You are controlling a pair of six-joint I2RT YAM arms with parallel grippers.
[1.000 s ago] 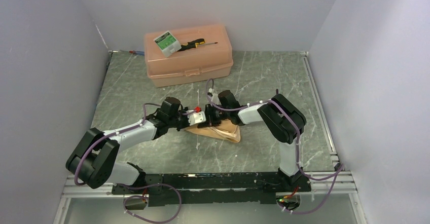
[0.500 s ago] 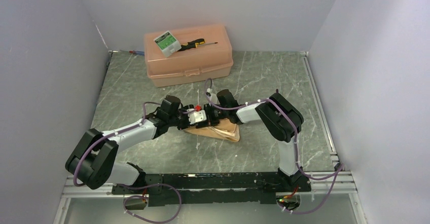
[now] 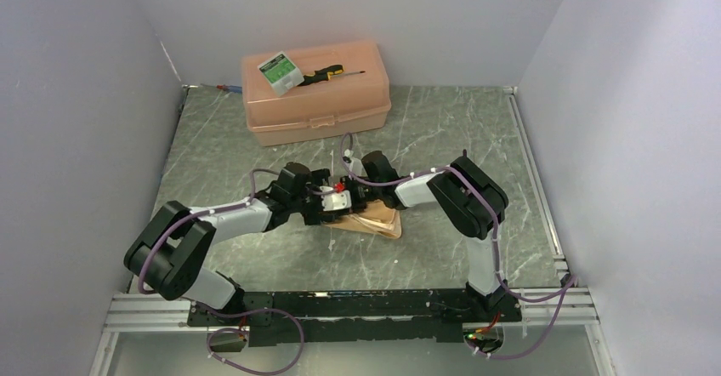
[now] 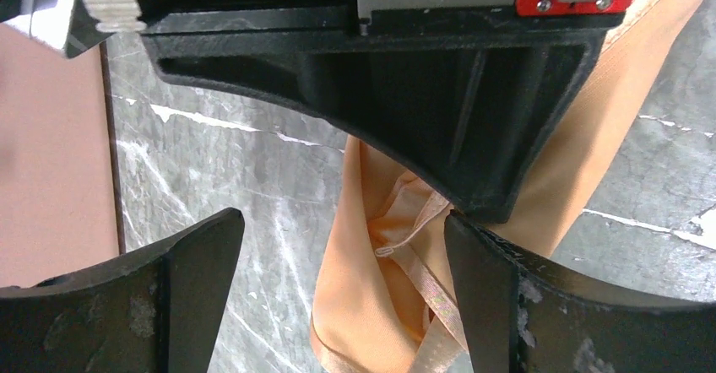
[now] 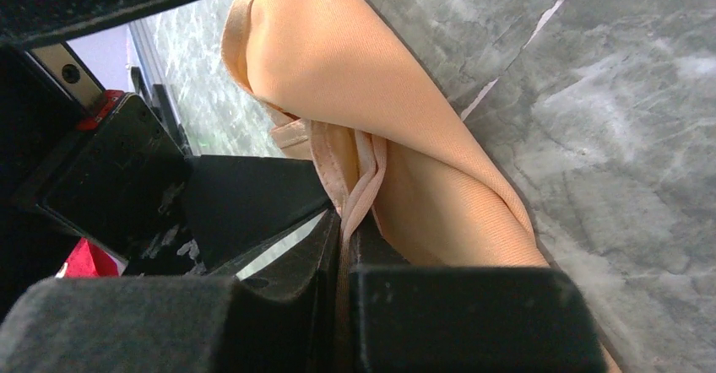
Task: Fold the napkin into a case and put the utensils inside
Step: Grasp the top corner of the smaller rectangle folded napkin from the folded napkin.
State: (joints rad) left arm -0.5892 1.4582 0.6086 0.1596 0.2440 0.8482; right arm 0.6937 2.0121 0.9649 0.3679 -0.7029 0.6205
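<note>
Holding: right fingers [image 5: 456, 314] pinched shut on the napkin [image 5: 338, 94] at its hemmed edge, mid-tabletop [image 3: 442, 129].
Free: left fingers [image 4: 194, 280] spread wide, empty, facing the right ones.
Axis: fold runs lengthwise away between the left fingers, off-centre; both arms equally near.

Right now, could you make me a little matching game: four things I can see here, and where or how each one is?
Things:
1. left pincer
2. right pincer
3. napkin
4. screwdriver

States:
A. lying on the plastic box lid
B. clamped shut on cloth
C. wide open
D. folded on the table between both arms

Pairs: 1-C, 2-B, 3-D, 4-A
</note>
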